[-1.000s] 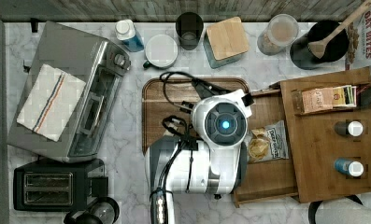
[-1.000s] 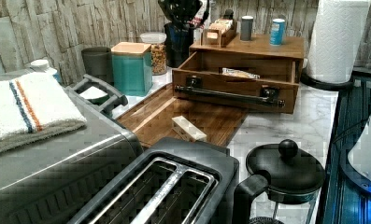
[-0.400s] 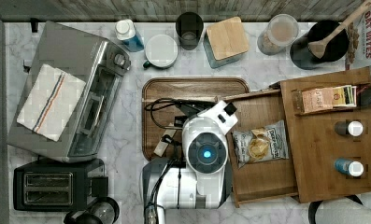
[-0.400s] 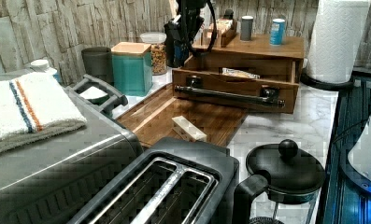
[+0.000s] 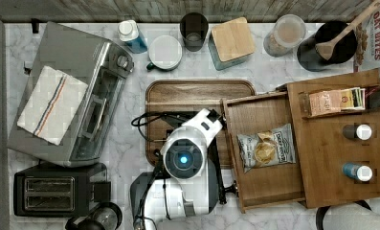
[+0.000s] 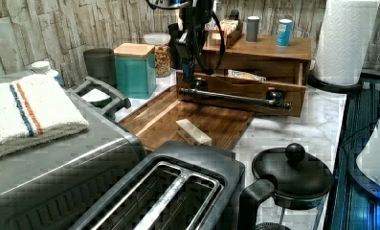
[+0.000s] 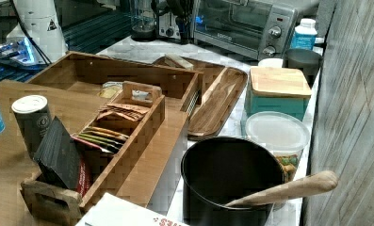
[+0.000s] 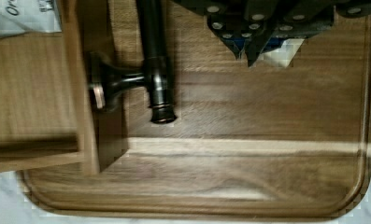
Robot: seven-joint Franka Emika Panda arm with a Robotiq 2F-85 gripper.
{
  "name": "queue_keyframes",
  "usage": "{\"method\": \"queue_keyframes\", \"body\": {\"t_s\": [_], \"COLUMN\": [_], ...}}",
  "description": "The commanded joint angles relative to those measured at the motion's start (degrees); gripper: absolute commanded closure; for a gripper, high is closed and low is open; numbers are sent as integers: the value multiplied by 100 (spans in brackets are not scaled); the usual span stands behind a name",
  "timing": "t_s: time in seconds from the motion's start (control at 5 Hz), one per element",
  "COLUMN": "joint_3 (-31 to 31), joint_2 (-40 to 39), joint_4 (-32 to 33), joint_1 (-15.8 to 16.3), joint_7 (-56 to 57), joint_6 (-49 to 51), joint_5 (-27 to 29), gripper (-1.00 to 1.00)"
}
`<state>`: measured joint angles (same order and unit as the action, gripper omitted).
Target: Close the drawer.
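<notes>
The drawer (image 5: 254, 115) stands pulled out of the wooden cabinet (image 5: 331, 158) toward the top view's left, with a chip bag (image 5: 266, 151) lying in it. Its front (image 6: 240, 88) carries a long black bar handle (image 6: 235, 97) (image 8: 155, 60). My gripper (image 6: 186, 79) (image 8: 247, 56) hangs shut with nothing in it, low over the dark wooden tray (image 5: 197, 91). It is just in front of the drawer front, near one end of the handle and apart from it. My arm (image 5: 185, 158) covers part of the tray in the top view.
A small pale wooden block (image 6: 193, 132) lies on the tray (image 6: 154, 120). A toaster oven (image 5: 77, 100) and a toaster (image 5: 53, 189) stand at the top view's left. A teal canister (image 6: 135, 69) and jars line the back wall. A french press (image 6: 288, 177) is near the front.
My arm has swung from above the drawer toward the top view's left, off the drawer. The gripper has come down in front of the drawer front. The drawer has not moved.
</notes>
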<state>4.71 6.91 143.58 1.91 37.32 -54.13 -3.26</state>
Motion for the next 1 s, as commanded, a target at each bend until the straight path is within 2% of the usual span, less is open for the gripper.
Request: {"method": "queue_keyframes", "body": {"t_s": [0.2,0.4,1.0], "joint_3": [-84,-304,-267], "joint_2": [-454,-533,-580], "joint_4": [-74,14,33], "joint_1": [-415,-293,-590], "joint_7": [867,753,1150], "joint_6": [260,110,340], "joint_5": [77,-69,131], "gripper": [100,100,100]}}
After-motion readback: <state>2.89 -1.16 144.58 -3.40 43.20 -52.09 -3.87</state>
